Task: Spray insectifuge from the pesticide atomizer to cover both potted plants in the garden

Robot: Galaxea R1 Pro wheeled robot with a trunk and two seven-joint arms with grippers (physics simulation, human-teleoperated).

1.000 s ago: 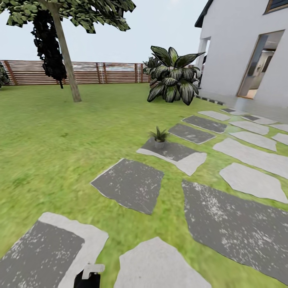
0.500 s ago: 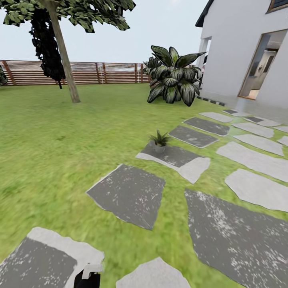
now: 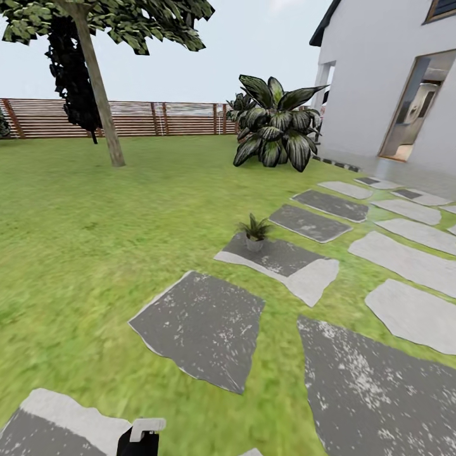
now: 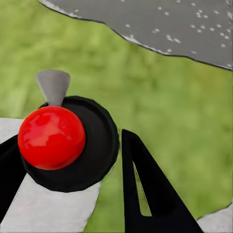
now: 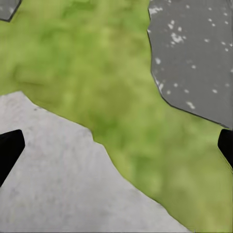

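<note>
The left claw (image 4: 73, 165) grips the pesticide atomizer (image 3: 140, 436). The right claw (image 5: 116, 145) gapes wide, empty. One potted plant (image 3: 254, 229) sits ahead on a stepping stone (image 3: 278, 259).

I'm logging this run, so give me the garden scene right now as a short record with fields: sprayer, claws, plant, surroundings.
sprayer: pesticide atomizer, at the bottom edge of the head view, held in the left claw
left claw: shut on the atomizer
right claw: open, nothing between its fingers
plant: one potted plant on a stepping stone ahead
surroundings: lawn, wooden fence, tree, broad-leaved bush, house
</note>
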